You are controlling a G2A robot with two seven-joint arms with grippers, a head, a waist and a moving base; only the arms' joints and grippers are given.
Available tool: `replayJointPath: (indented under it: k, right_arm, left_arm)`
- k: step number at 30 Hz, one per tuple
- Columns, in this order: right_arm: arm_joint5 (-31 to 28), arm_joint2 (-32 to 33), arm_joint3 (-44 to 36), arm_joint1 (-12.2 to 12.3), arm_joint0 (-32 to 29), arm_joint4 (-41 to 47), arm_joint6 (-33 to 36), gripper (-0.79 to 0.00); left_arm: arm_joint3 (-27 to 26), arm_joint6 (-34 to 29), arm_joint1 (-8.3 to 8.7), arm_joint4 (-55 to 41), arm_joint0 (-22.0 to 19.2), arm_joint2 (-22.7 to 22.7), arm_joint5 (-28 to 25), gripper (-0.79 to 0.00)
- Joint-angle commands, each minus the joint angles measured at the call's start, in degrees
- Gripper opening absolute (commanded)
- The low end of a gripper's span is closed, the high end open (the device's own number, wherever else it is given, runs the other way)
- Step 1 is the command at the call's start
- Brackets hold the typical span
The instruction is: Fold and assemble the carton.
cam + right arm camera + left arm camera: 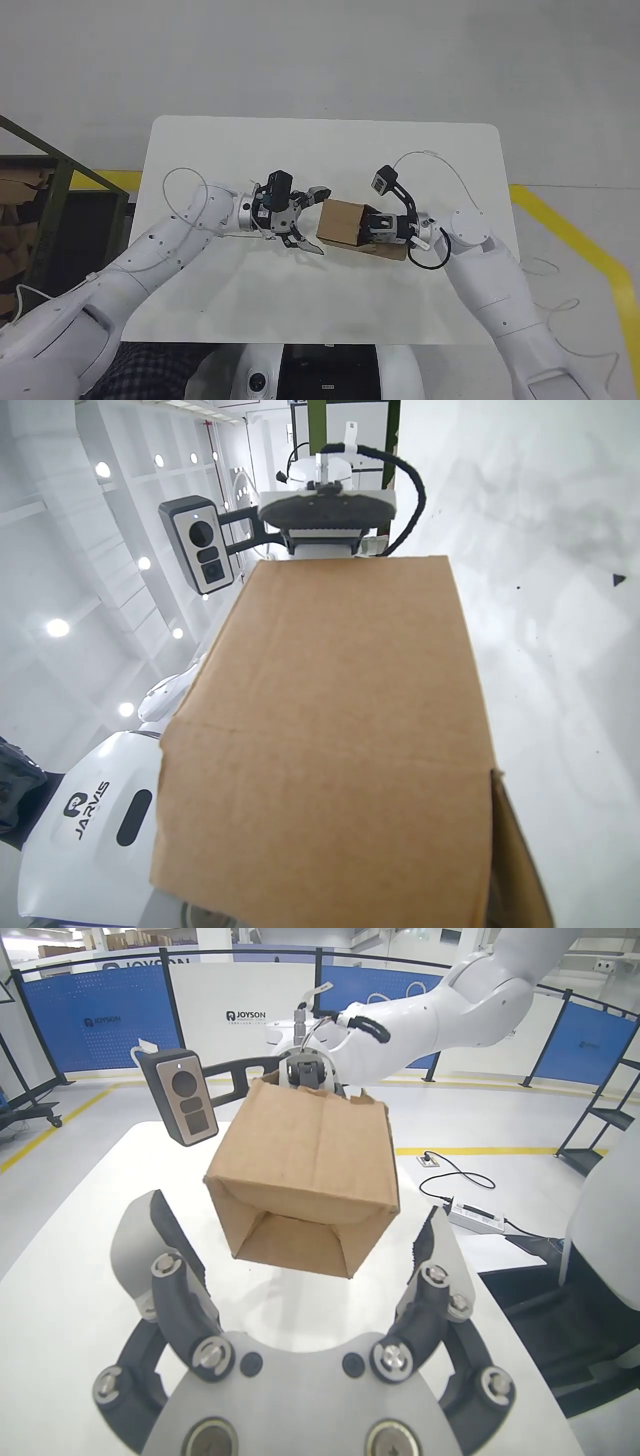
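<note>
While your right gripper (385, 228) grips the far end of the carton (343, 222), just right of centre in the top view, the box appears to hang clear of the table (200, 150), its open mouth turned toward your left gripper (312, 218). That left gripper stands wide open with nothing between its fingers (165, 1238), just beside the mouth but not touching it.

Seen from the left wrist, the carton (310, 1153) sits mid-frame, tilted, with one corner lowest; the flaps at the mouth appear turned partly inward. The end is not yet closed, so I judge the step in hand to be folding that end.

Square your left wrist to the tilted mouth first; come in straight along the box's length; press a flap near its crease rather than at its free edge, since thin board is likely to buckle; hold the right grip firm so the push does not slide the carton out.
</note>
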Motion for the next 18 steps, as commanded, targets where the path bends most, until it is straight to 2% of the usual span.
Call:
replayJointPath:
  k: [1,6,18]
  right_arm:
    - [-0.2,-0.5,0.6,-0.1,0.2,0.5,0.0,-0.785]
    - [-0.9,-1.7,2.2,-0.4,0.9,2.4,0.5,-0.785]
    - [-2.6,-3.3,3.7,-0.8,1.7,4.4,1.1,-0.785]
  left_arm:
    - [-0.4,0.0,0.36,-0.8,-0.8,1.2,0.0,0.000]
    - [-0.5,0.0,0.78,-1.3,-2.7,3.8,0.0,0.000]
    - [0.3,0.0,0.13,-3.0,-5.3,7.8,0.0,0.000]
